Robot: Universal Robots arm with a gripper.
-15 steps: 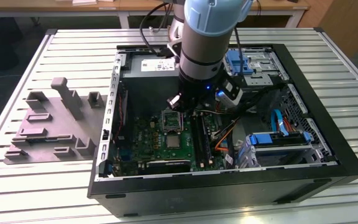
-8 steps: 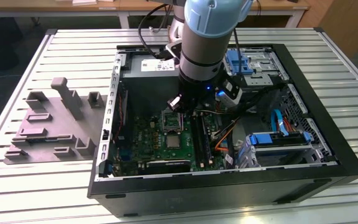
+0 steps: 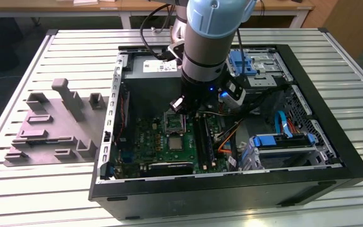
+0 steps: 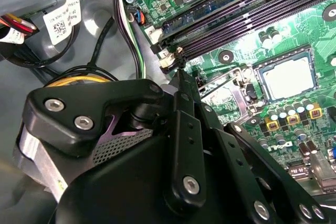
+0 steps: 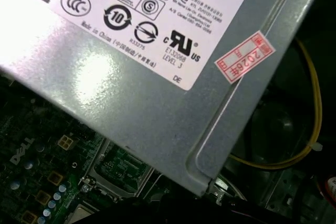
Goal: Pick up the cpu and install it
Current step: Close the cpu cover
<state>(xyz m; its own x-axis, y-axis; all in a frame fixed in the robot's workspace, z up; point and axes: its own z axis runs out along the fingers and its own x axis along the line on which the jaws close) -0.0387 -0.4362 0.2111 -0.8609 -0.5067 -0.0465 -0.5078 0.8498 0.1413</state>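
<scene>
Fingers (image 3: 182,108) hang low inside open case (image 3: 332,156), beside socket (image 3: 175,122).

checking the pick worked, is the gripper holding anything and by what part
Cannot be told: the gripper hangs beside the socket inside the case, its tips too dark against the dark parts to show whether anything is held.

**Slatted surface, 2 things sitting on it**

So the surface (image 3: 74,42) is a pale metal top made of long slats running across. Directly on it: an open black PC case (image 3: 332,156) lying on its side, taking up most of the exterior view's right, and a grey plastic fixture (image 3: 48,137) with upright pegs and blocks just beside the case on the exterior view's left.
</scene>
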